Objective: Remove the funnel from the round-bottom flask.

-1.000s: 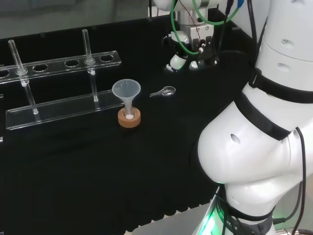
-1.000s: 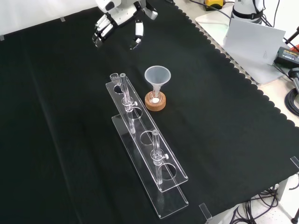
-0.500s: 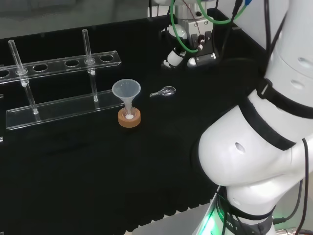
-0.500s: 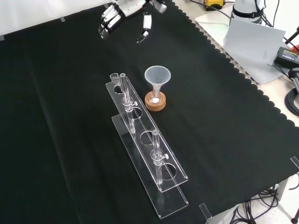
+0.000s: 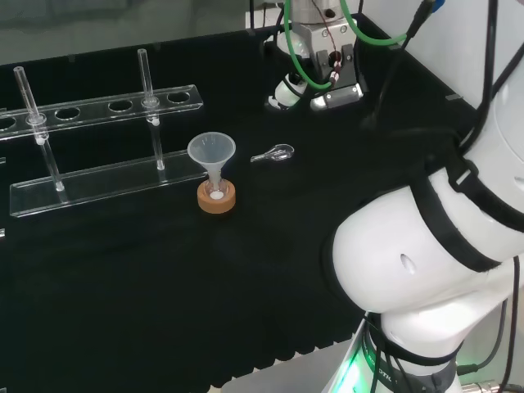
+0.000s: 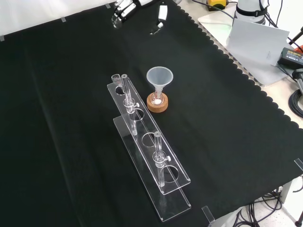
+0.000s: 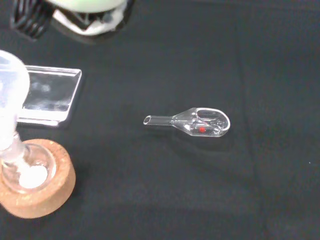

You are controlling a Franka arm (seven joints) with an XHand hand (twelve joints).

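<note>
In the front view, nearest the camera, a clear plastic test-tube rack [image 6: 149, 156] runs lengthwise away from the near edge of the black-clothed worktop [image 6: 57, 142], with thin glass tubes [image 6: 159, 153] standing upright in some of its holes. Just beyond the rack's middle and a little to its right stands the cork ring [image 6: 157, 103], and in it sits the round-bottom flask [image 6: 156, 99], clear and hard to make out, with something white at its bottom. The funnel [image 6: 159, 77] is still in the flask's neck, upright, its wide translucent mouth open to the top and nothing touching it. In the head view the same funnel [image 5: 212, 152] rises from the cork ring [image 5: 216, 197] just right of the rack [image 5: 98, 176], and a small clear glass scoop [image 5: 273, 153] lies on the cloth to the right of it, apart from the ring. The wrist view shows that scoop [image 7: 192, 122] lying flat with a red speck inside its bowl, near the cork ring [image 7: 36, 187]. Farthest off, at the top edge of the front view, the hand [image 6: 124, 8] hangs above the cloth, well apart from the funnel; its fingers [image 6: 162, 12] point down, spread and fairly straight, holding nothing.
</note>
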